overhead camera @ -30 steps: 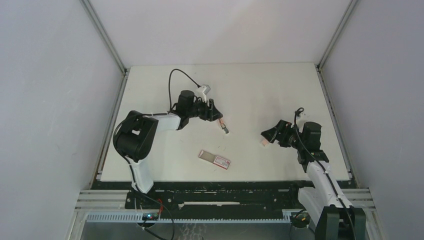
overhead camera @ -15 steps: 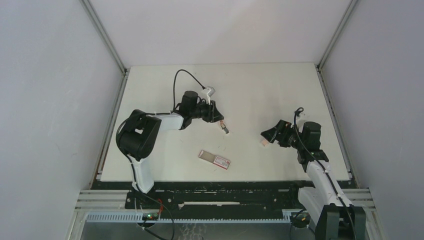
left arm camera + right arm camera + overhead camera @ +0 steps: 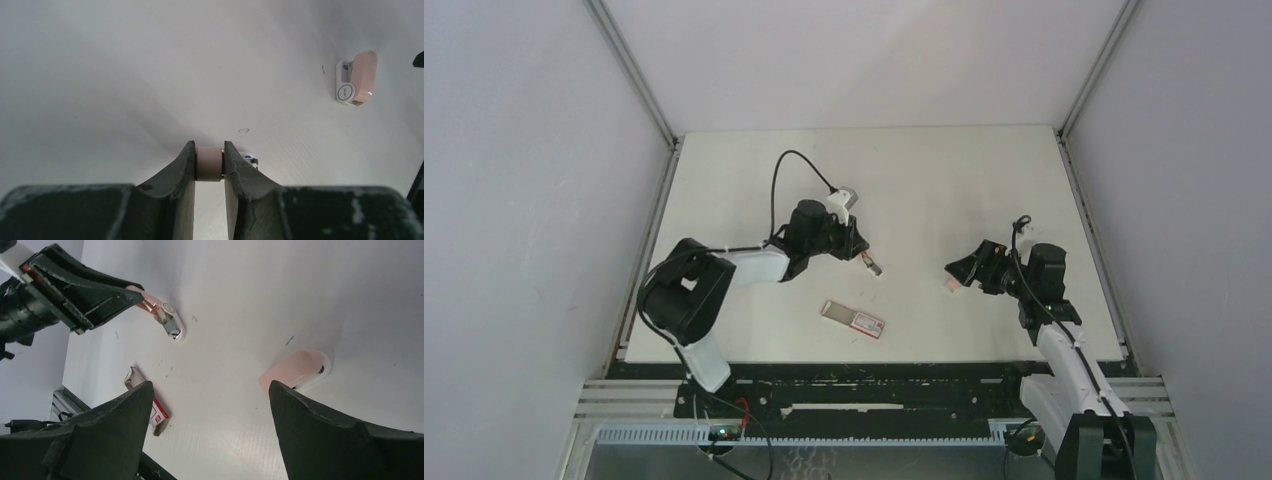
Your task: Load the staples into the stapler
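Staples box: a small flat rectangular pink-red card box with a white label patch point(image 3: 852, 318). It lies flat on the white table point(image 3: 944, 180), close to the near edge and a little left of its middle. Neither arm touches it.
Other view: from the right wrist it shows partly behind that gripper's finger point(image 3: 160, 416), with tan card at one end.
Handling: I judge it light, thin-walled and easily crushed. It lies low and flat, so a push would likely make it skid. The staple strips inside would be brittle and could slide out if it is tipped.
Where to hold: across the narrow width, pads on the two long edges, with a light squeeze and the box kept level.
Writing: the label is a red and white patch with no legible word. A round mark point(image 3: 345, 92) on the farther pink piece is too small to read.
Left gripper point(image 3: 209, 147): clenched on a small pale pink plastic block with a metal tip point(image 3: 209, 165), at the middle of the table, beyond the box.
Right gripper point(image 3: 210, 385): jaws spread wide with nothing between them, toward the right edge.
Second pink block point(image 3: 292, 372): a pale pink piece on a white base, on the table just by the right gripper and well apart from the box.
Stapler: probably these two pink pieces, though they show too small to be sure.
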You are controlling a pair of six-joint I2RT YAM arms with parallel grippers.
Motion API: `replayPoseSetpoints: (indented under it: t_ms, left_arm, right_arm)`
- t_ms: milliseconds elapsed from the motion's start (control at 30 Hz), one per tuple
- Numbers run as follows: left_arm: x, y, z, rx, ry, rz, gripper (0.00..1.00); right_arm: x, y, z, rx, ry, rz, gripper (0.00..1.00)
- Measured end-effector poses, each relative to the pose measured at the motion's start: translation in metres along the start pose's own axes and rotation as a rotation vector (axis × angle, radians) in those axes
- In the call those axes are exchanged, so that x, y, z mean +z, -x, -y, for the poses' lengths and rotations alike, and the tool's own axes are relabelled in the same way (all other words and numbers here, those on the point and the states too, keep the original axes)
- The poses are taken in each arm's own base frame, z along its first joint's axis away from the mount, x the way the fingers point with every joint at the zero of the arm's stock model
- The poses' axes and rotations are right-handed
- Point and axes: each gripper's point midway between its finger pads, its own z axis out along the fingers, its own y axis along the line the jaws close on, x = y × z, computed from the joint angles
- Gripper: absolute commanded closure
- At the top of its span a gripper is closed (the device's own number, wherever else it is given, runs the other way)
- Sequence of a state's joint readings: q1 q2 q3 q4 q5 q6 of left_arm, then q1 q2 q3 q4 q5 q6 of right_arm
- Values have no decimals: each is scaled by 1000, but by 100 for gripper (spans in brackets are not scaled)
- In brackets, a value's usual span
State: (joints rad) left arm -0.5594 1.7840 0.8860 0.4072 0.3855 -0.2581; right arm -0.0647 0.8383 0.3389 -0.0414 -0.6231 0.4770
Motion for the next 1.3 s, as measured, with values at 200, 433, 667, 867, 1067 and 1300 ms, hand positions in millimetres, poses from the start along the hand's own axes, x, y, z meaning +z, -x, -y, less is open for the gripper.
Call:
replayPoseSetpoints:
  t_ms: [200,433,667,867,1067,1300]
  left_arm:
    - [-23,-4,15,66,144,59,90]
    - [-29,-14,32,108,269,89,92]
    - [-37,-25,30,57,382,109,92]
    - [-40,-32,33,31,432,112,92]
    - [-43,-42,35,22,467,98,92]
    - [-45,-46,39,20,495,97,89]
  right_arm:
    - [1,-1,-4,-23,-6,6,16]
    - [7,-10,-6,-40,-40,-14,17]
    - [23,-38,-25,3,-49,-66,23]
    - [47,-84,-35,54,-57,-198,33]
    - [75,-113,-41,82,-64,-300,38]
    - [109,-113,-59,91,-9,-326,46]
